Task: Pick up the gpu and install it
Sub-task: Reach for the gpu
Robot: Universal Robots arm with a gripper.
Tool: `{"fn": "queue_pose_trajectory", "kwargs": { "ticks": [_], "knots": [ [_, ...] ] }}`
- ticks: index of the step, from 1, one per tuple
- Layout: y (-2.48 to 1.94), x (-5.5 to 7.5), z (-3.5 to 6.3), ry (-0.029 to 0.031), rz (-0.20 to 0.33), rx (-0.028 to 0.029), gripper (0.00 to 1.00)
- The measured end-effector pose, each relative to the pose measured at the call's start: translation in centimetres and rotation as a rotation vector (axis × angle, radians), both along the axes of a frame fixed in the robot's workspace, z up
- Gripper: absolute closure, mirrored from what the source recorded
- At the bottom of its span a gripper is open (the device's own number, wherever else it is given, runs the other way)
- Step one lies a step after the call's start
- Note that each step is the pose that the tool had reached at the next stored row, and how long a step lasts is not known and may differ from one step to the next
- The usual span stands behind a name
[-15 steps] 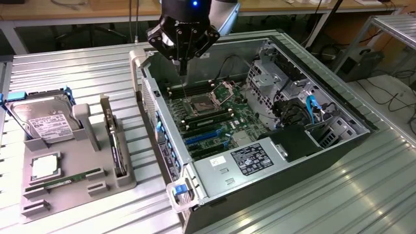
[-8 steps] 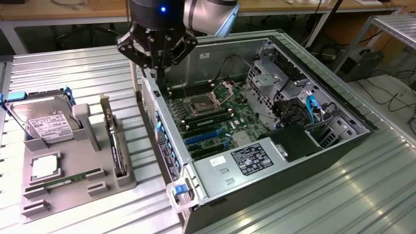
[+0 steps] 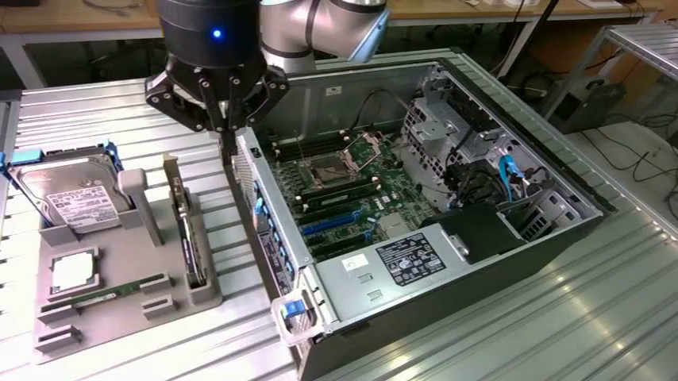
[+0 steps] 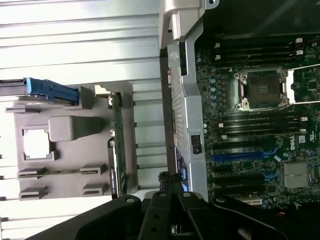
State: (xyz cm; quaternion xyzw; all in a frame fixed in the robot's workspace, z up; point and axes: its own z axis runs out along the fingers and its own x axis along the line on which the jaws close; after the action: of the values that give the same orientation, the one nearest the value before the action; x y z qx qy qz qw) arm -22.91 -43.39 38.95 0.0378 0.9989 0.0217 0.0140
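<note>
Grey plastic tray point(image 3: 202, 300) holds the gpu point(image 3: 189, 238), which stands on its long edge in a slot, thin dark edge upward. In the exterior view its long axis runs from near to far, roughly parallel to the side wall of the open computer case point(image 3: 278, 254) just beside the tray. The silver bracket end points away from that camera, and the other end sits by the tray's near corner. In the wrist view the gpu point(image 4: 117, 145) shows as a narrow green strip with the bracket at one end. It lies alongside the case wall point(image 4: 192, 120), with a strip of slatted metal table point(image 3: 509, 317) between them.

My gripper point(image 3: 225, 145) hangs over the gap between tray and case, by the far end of that wall, above the gpu's bracket end and clear of it. My fingers are pressed together to a point with nothing between them; the wrist view shows my gripper point(image 4: 169, 176) the same way.

On the tray's far side sits a hard drive point(image 3: 75, 198) with a white label, and a green memory stick point(image 3: 106, 294) lies along the near part. Inside the case, the motherboard point(image 3: 350, 190) shows its empty processor socket point(image 3: 323, 171) and blue expansion slots point(image 3: 329, 226).
</note>
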Motion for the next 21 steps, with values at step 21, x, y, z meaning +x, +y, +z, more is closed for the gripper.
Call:
{"fn": "queue_pose_trajectory", "kwargs": {
  "ticks": [21],
  "knots": [
    [-0.12, -6.3, -2.36, 0.0, 0.0, 0.0, 0.89]
  ]
}}
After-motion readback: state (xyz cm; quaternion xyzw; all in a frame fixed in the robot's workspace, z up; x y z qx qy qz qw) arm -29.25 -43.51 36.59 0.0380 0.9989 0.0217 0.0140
